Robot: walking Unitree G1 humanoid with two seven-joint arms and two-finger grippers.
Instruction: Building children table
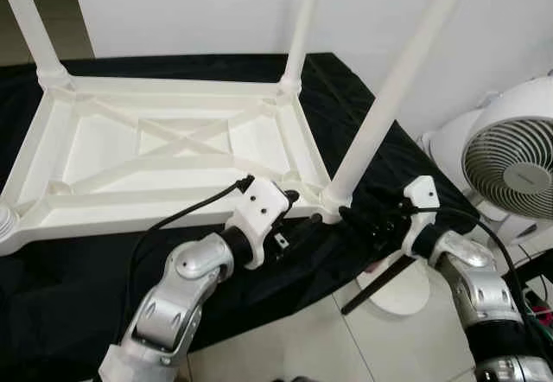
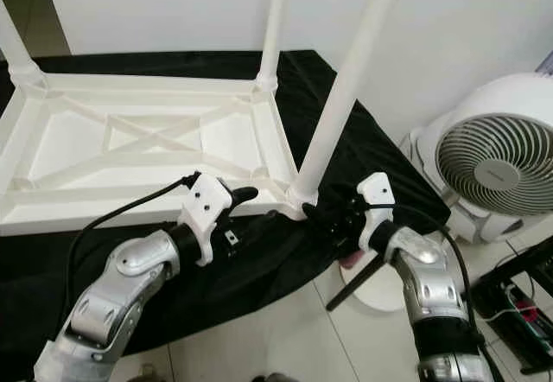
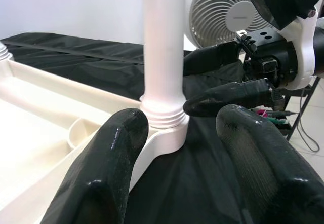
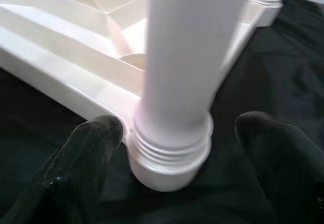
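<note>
Tabletop (image 1: 164,149) lies upside down on a black-draped counter (image 1: 78,270), so the sockets face up for the legs. Near-right leg (image 1: 389,97) stands in its corner socket (image 4: 169,155), threads still showing; I judge it not fully seated. My right gripper (image 4: 177,153) has its fingers apart either side of the base, not touching. Left gripper (image 3: 177,143) is likewise spread, just short of the same socket. Leg tops are cut off; the near-left corner is only partly visible. A fan (image 1: 510,162) stands to the right.
</note>
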